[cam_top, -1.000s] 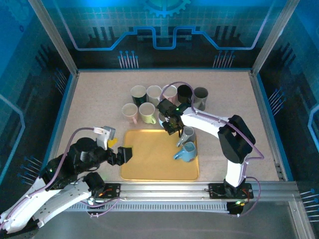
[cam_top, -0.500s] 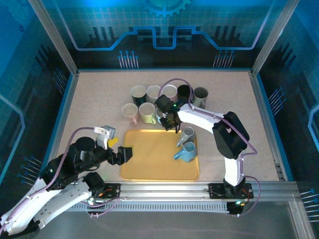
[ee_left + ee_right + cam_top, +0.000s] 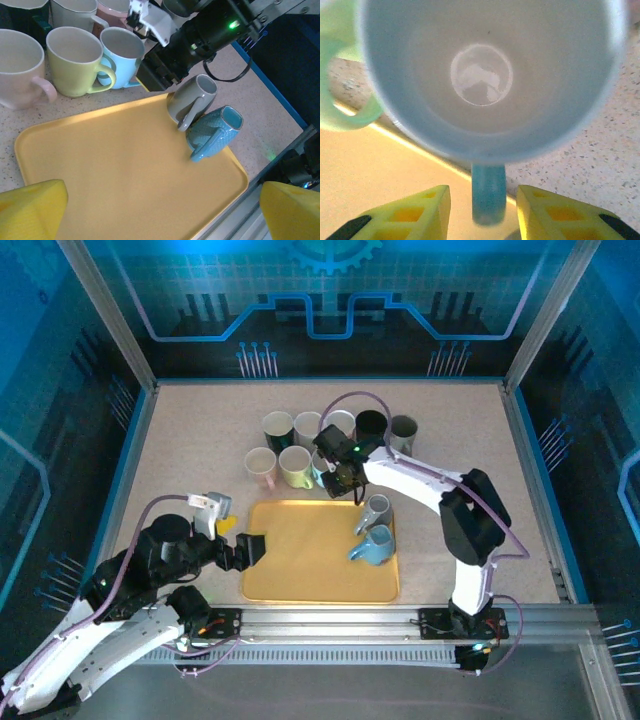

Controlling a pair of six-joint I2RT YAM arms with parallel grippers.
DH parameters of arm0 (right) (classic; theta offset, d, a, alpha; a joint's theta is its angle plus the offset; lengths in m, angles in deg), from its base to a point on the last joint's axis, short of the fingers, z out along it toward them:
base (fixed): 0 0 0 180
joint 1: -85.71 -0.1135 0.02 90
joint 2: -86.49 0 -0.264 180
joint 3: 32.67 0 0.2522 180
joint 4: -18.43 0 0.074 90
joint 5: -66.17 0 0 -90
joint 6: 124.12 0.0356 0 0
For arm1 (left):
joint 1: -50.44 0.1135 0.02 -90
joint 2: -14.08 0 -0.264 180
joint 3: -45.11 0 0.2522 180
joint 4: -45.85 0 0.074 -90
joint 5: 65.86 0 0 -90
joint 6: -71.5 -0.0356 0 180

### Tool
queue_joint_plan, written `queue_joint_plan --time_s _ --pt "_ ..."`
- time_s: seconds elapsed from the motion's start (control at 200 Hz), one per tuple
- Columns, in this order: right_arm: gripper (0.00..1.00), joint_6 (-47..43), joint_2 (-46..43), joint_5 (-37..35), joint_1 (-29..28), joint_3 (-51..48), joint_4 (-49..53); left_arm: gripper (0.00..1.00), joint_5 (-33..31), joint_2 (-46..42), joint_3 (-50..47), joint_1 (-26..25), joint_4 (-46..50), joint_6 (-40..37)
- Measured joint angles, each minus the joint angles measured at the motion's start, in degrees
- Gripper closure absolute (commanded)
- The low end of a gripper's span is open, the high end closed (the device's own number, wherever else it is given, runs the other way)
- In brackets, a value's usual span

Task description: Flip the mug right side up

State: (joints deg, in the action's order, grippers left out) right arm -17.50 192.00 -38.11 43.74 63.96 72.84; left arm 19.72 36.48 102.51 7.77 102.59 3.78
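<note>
A light blue mug stands upright, mouth up, on the table just behind the yellow tray, beside a yellow-green mug. In the left wrist view this blue mug is partly behind the right arm. My right gripper hangs over it, open, with the mug's handle between the fingers and a gap on each side. On the tray a grey mug and a teal mug lie on their sides. My left gripper is open and holds nothing above the tray's left edge.
Several upright mugs cluster behind the tray: pink, white, dark and grey. The metal rail runs along the near edge. Blue walls bound the table on both sides.
My right gripper has moved a little back from the tray's far edge with the light blue mug, and its jaws have parted from the handle. The left arm has stayed still.
</note>
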Motion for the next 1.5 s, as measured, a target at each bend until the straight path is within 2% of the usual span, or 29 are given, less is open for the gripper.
queue_joint_plan --time_s 0.215,0.515,0.78,0.88,0.98,1.18,1.33,1.501 --pt "0.55 -0.4 -11.2 1.0 -0.2 -3.6 0.2 0.01 -0.2 1.3 0.0 0.1 0.0 0.0" --pt "0.53 0.5 -31.4 3.1 -0.5 -16.3 -1.8 0.01 -2.2 2.2 -0.1 2.4 0.1 -0.9" --pt "0.44 3.0 -48.7 4.9 0.4 -26.2 -1.8 0.01 0.9 14.2 3.2 2.0 0.2 -1.5" --pt "0.40 5.0 -56.2 5.8 1.9 -28.5 -1.8 0.01 0.8 20.2 5.8 -1.1 -0.4 -1.4" --pt "0.38 6.5 -62.5 6.0 3.0 -29.9 -1.8 0.01 -0.8 27.3 8.6 -7.2 -2.1 -1.4" --pt "0.37 7.5 -69.7 5.9 3.9 -30.5 -0.5 0.01 -3.8 43.6 16.2 -16.8 -6.0 -2.0" --pt "0.34 7.4 -74.1 4.0 4.2 -30.8 1.3 0.01 -4.4 54.9 24.0 -20.1 -7.8 -3.3" --pt "0.33 6.8 -78.0 1.4 4.2 -30.8 3.1 0.01 -4.4 63.1 29.6 -21.0 -9.0 -4.5"
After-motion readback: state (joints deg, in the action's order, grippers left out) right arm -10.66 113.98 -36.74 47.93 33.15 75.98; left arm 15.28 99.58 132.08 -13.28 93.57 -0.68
